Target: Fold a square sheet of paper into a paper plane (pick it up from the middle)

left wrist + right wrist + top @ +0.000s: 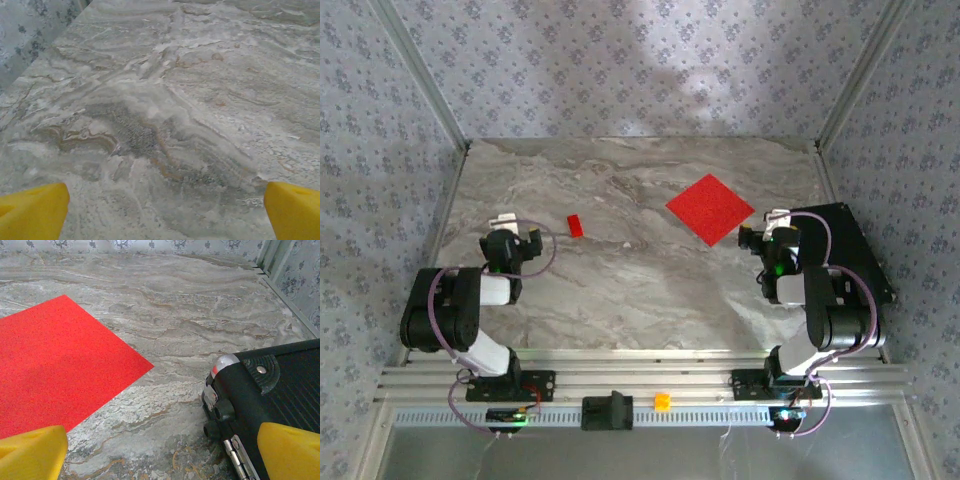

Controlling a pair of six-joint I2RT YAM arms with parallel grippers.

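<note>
- We see the square sheet of thin bright red paper [710, 208] lying flat on the grey marble-patterned counter [620, 290], in the far right part of it.
- In the top view the sheet is turned like a diamond, with one corner pointing to the far side and one to the near side. No fold is visible on it.
- The right jaws stand wide apart and hold nothing. In the right wrist view their yellow fingertips [32, 452] are at the two bottom corners, with counter and part of the black case between them.
- These right jaws are near the sheet's near right edge but do not touch it. In the right wrist view the red sheet [55, 370] lies to the left and further away than the fingertips.
- A black hard case with metal fittings [280, 390] lies at the right edge of the counter, beside the right arm. Bare counter separates it from the sheet.
- The left jaws are also wide apart and empty. In the left wrist view their yellow fingertips [32, 212] are over bare marble.
- A tiny red rectangular block [575, 225] lies left of the middle of the counter, just to the right of the left jaws and well apart from the sheet.
- A small orange piece [662, 401] sits on the metal rail at the near edge, between the two arm bases.
</note>
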